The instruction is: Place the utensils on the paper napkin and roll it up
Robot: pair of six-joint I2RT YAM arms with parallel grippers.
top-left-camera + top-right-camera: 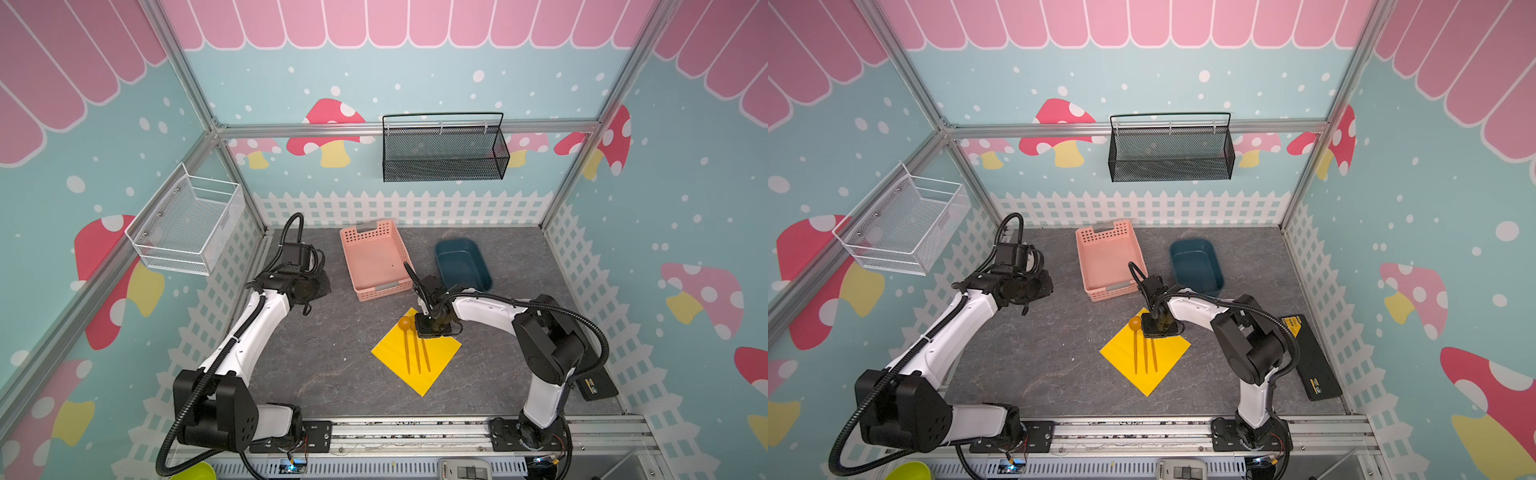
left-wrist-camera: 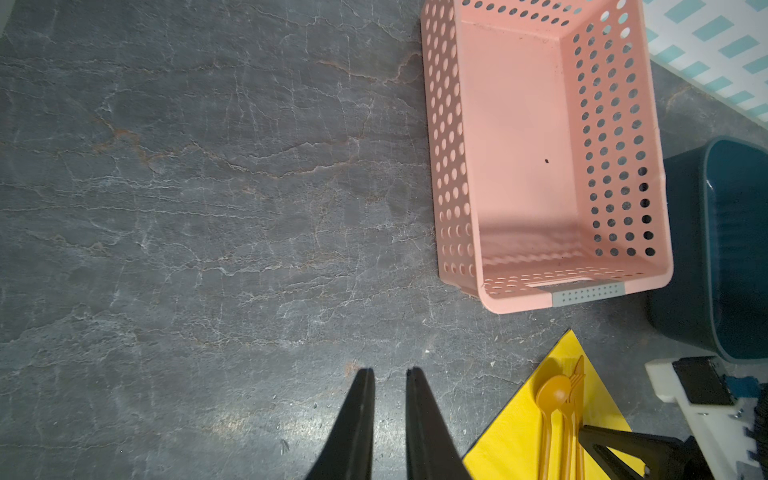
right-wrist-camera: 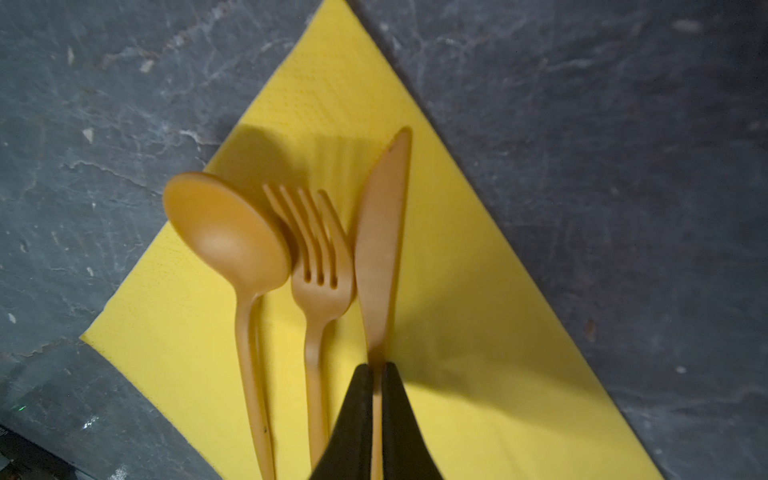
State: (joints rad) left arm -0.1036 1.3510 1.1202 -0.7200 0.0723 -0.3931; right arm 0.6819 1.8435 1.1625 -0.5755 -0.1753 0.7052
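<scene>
Napkin: the thin bright yellow square paper napkin (image 1: pixel 388 353) is lying flat on the grey stone-look worktop (image 1: pixel 324 353), just 6 o'clock of its middle.
Utensils: the orange-tan round-bowled spoon (image 3: pixel 226 232), orange-tan fork (image 3: pixel 320 286) and orange-tan knife (image 3: pixel 380 232) are lying side by side on it, heads pointing to 12 o'clock, with the spoon on the 9 o'clock side.
Right jaws: pinching the knife's handle.
Left jaws: hanging narrowly parted and empty over bare worktop, toward 10 o'clock.
Beyond: the pink perforated plastic basket (image 2: pixel 451 166) and the dark teal plastic tub (image 1: pixel 461 266) are standing toward 12 and 1 o'clock.

Bright yellow square paper napkin (image 3: pixel 478 291), flat on the counter (image 3: pixel 623 124); orange-tan spoon (image 3: pixel 226 232), fork (image 3: pixel 320 286) and knife (image 3: pixel 380 232) lie on it side by side, heads toward one corner.
</scene>
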